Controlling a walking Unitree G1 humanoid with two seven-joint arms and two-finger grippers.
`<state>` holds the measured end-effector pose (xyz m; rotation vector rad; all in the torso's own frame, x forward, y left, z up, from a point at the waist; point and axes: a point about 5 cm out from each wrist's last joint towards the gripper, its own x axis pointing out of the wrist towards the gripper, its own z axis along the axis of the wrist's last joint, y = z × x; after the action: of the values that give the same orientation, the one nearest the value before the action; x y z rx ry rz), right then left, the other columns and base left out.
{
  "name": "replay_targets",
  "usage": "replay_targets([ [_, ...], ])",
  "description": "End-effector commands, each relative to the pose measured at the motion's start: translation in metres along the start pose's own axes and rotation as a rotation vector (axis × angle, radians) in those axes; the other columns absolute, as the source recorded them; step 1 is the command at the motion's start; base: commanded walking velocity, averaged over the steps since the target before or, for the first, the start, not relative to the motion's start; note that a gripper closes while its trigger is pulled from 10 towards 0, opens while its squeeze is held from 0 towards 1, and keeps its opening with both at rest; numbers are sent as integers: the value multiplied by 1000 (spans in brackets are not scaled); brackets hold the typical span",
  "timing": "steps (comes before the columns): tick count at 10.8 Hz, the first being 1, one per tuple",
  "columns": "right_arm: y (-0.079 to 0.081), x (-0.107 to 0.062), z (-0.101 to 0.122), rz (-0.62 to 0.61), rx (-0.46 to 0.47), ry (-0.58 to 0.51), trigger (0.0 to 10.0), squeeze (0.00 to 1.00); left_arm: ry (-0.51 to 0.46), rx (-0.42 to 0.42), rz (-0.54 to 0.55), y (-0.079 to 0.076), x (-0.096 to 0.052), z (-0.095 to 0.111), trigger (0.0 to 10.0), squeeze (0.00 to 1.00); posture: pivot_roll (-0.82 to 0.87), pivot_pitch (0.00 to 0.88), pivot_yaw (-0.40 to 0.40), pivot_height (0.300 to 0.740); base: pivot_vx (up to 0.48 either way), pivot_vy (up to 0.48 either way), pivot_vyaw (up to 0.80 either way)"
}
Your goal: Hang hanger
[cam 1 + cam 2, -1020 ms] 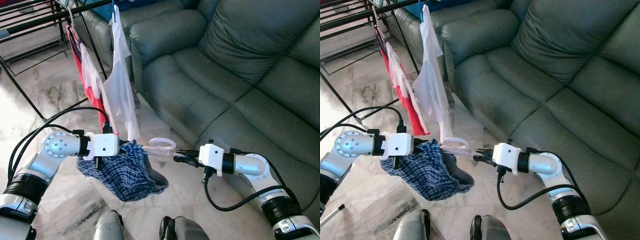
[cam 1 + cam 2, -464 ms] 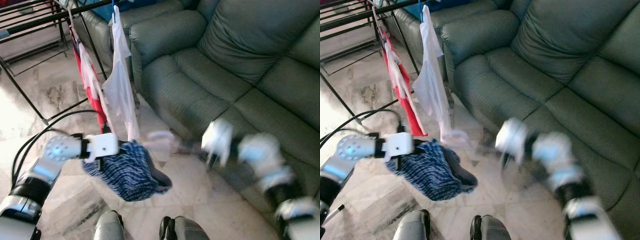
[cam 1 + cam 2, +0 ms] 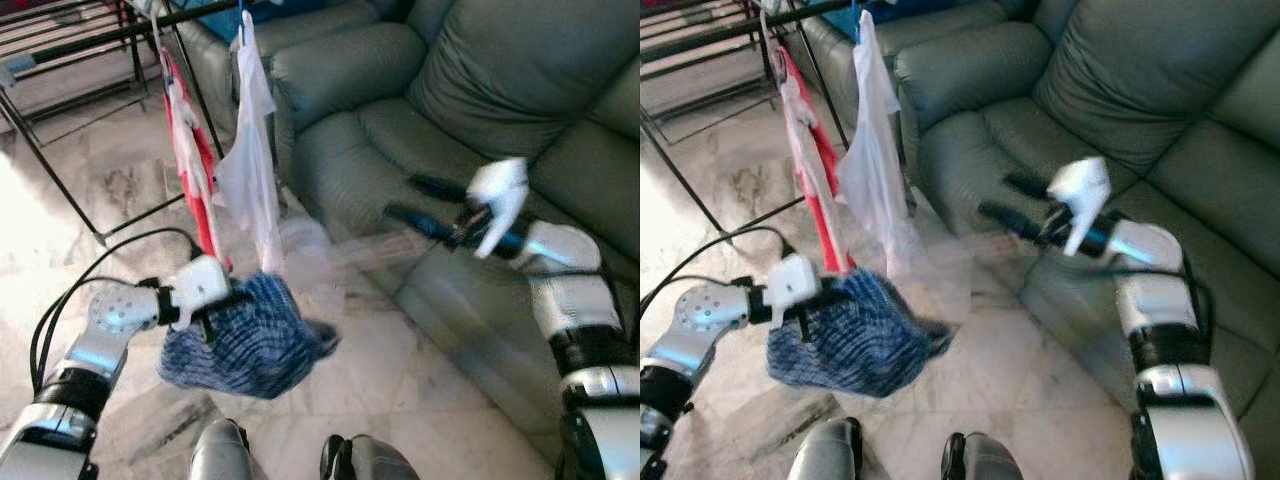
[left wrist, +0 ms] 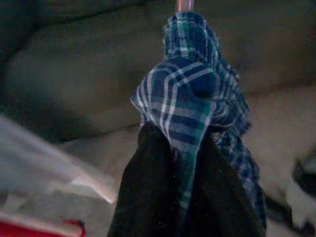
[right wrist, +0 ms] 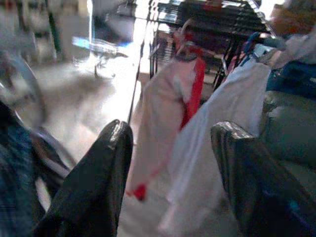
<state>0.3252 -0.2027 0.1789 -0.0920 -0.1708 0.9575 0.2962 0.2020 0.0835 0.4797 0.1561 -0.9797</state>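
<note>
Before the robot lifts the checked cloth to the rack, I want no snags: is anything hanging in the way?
Yes. A white garment and a red-and-white one hang from the rack directly above the blue checked cloth held by the left gripper.

The right hand is a blur. The hanger is a pale smear. The checked cloth is between the left hand's fingers. The drying rack is cut off.
</note>
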Motion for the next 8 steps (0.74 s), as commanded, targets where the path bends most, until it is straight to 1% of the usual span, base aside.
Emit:
replay_targets([
  [1,0,-6,4,0,45,-27,10000,1000,-47,-41,82,10,-2,6,0,0,39,101,-79,740,0,0,0],
  [2,9,-19,1,-22,156,-80,10000,1000,-102,-124,200,19,-5,9,0,0,35,110,-70,740,0,0,0],
  [3,15,-26,-1,-28,240,-110,10000,1000,-126,-155,233,21,-6,9,0,0,29,114,-65,740,0,0,0],
  [4,34,-37,-20,5,392,-69,10000,1000,-205,-183,251,21,-6,20,0,0,29,118,-60,740,0,0,0],
  [5,42,-37,-36,6,376,13,10000,1000,-256,-142,189,17,-4,34,0,0,31,119,-59,740,0,0,0],
  [6,47,-37,-45,-1,380,47,10000,1000,-286,-115,139,13,-3,44,0,0,42,119,-58,740,0,0,0],
  [7,53,-31,-56,-4,418,61,10000,1000,-302,-28,6,-1,-2,61,0,0,56,124,-54,740,0,0,0],
  [8,57,-24,-56,-12,441,52,10000,1000,-277,44,-56,-9,-4,63,0,0,64,127,-53,740,0,0,0],
])
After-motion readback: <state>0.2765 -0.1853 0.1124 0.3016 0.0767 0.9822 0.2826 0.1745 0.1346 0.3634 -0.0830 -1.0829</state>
